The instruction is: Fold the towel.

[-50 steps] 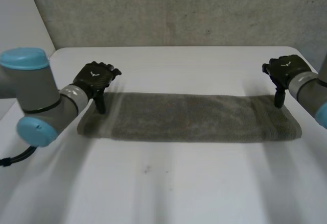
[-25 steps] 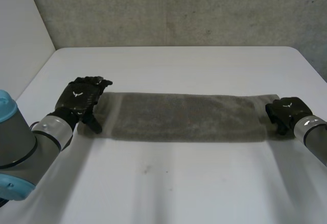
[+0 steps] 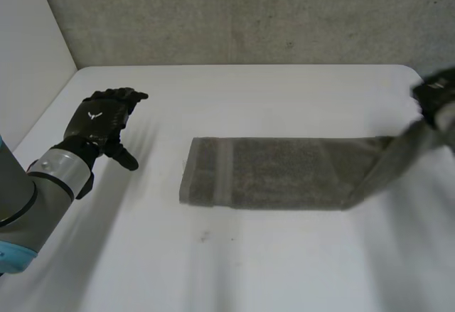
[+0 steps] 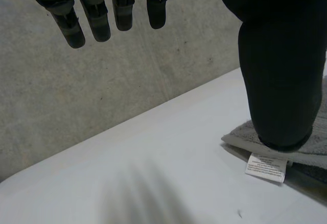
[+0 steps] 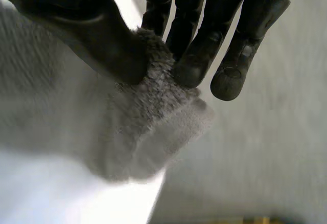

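The grey towel point(image 3: 284, 173) lies as a long strip across the middle of the white table point(image 3: 234, 269). At the right edge of the frame, the right hand point(image 3: 434, 93) pinches the towel's end between thumb and fingers and holds that end off the table. At the left, the left hand point(image 3: 99, 121) has straight, spread fingers, clear of the towel. A white label point(image 4: 265, 166) sits beside its thumb.

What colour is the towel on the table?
The towel is a plain greyish brown; the head view shows it best.
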Robot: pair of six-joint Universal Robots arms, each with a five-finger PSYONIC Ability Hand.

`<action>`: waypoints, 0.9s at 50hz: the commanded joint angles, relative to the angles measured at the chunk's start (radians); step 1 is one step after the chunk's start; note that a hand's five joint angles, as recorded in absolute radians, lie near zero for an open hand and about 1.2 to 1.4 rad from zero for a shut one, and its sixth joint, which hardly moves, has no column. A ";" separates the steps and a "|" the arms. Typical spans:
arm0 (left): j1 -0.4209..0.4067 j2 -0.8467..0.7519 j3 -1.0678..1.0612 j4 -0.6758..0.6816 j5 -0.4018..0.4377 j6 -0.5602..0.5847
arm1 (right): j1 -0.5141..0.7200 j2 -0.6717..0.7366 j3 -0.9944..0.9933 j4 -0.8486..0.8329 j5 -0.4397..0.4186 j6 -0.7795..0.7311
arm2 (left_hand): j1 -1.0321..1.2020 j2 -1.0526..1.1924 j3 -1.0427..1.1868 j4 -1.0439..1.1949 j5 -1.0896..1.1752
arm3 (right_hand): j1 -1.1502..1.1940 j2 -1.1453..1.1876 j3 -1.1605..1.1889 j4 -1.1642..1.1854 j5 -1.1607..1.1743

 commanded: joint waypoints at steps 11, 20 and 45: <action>-0.008 0.005 -0.003 -0.001 -0.001 -0.001 | 0.737 0.316 -0.193 -0.091 -0.063 -0.048 | 0.003 0.009 0.009 0.010 -0.025 | 0.084 0.070 0.065 0.060 0.067; -0.017 0.005 0.012 0.001 0.000 0.000 | 0.766 0.350 -0.182 -0.105 -0.080 -0.038 | 0.003 0.009 0.009 0.010 -0.025 | 0.084 0.070 0.065 0.060 0.067; -0.119 -0.005 0.057 0.001 -0.003 -0.003 | 0.318 0.006 0.373 -0.082 -0.092 0.380 | 0.003 0.009 0.009 0.010 -0.025 | -0.832 -0.846 -0.851 -0.856 -0.849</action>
